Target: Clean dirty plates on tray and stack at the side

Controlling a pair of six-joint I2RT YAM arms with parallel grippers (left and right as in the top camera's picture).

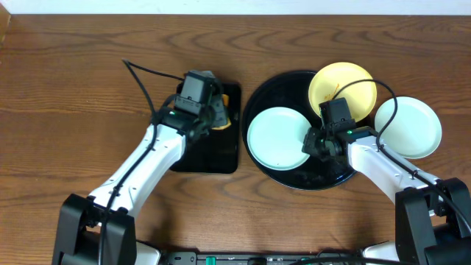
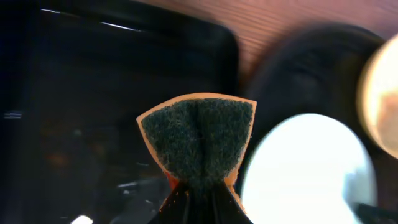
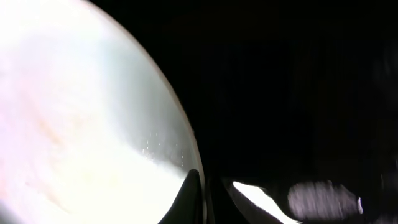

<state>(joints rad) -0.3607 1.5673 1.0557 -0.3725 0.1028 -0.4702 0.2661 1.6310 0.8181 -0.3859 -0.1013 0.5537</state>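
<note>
The round black tray (image 1: 316, 174) holds a mint-blue plate (image 1: 277, 138) on its left half. A pale yellow plate (image 1: 340, 86) lies over the tray's back right rim. A second pale plate (image 1: 409, 126) lies on the table to the right of the tray. My right gripper (image 1: 312, 143) is shut on the right rim of the mint-blue plate (image 3: 81, 124), one finger above it and one below (image 3: 202, 190). My left gripper (image 1: 215, 116) is shut on an orange sponge with a dark green scrub face (image 2: 198, 137), held over the rectangular tray.
A smaller black rectangular tray (image 1: 210, 154) sits left of the round tray and also shows in the left wrist view (image 2: 93, 93). The table is brown wood (image 1: 66, 88). A white wall runs along the far edge.
</note>
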